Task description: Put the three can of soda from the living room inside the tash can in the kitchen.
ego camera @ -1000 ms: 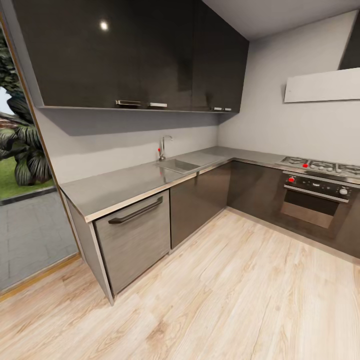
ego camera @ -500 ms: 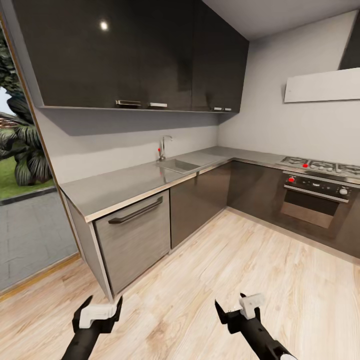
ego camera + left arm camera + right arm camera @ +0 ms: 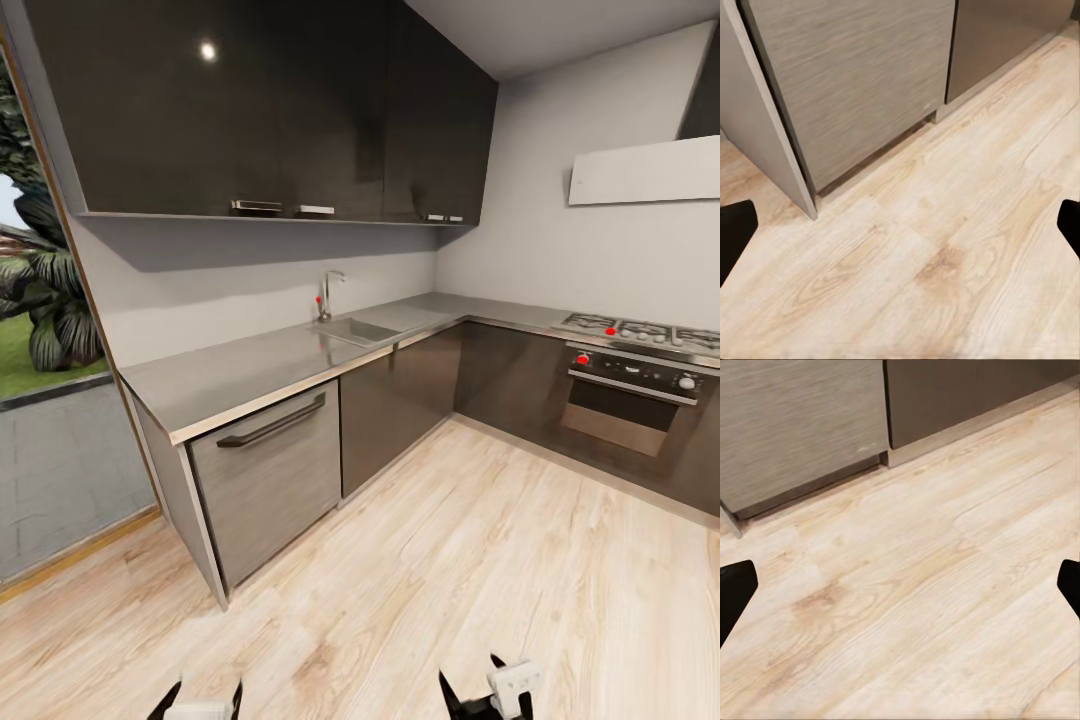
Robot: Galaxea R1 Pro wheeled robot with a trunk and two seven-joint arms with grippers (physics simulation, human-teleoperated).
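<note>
The kitchen is showing in the head view as an L-shaped run of units under a white wall. The pale wood-plank floor (image 3: 480,560) is taking up the whole lower half, bare boards running toward the cabinets. Glossy black upper cabinets (image 3: 260,110) are hanging along the far wall, catching one ceiling-light reflection. Below them the L-shaped brushed-steel tabletop (image 3: 250,370) is running from the glass door side round the corner toward the cooker, nothing standing on its bare stretch. Dark lower cabinets (image 3: 400,400) are sitting under it, with a grey woodgrain-fronted appliance with a long dark handle (image 3: 268,480) at the near end. A black oven with red knobs (image 3: 630,400) is sitting at the right, a gas hob (image 3: 640,330) on top. A recessed steel sink (image 3: 352,330) is lying in the tabletop, a curved chrome tap (image 3: 326,295) standing just behind it. Outside the glass at the left, green plants (image 3: 35,290) are showing. No soda can or trash can is appearing among these things. The left end effector (image 3: 200,700) is peeking up at the bottom edge, its black fingertips (image 3: 736,232) spread wide apart with nothing between them; the right end effector (image 3: 480,690) is likewise standing wide, empty over the floor.
</note>
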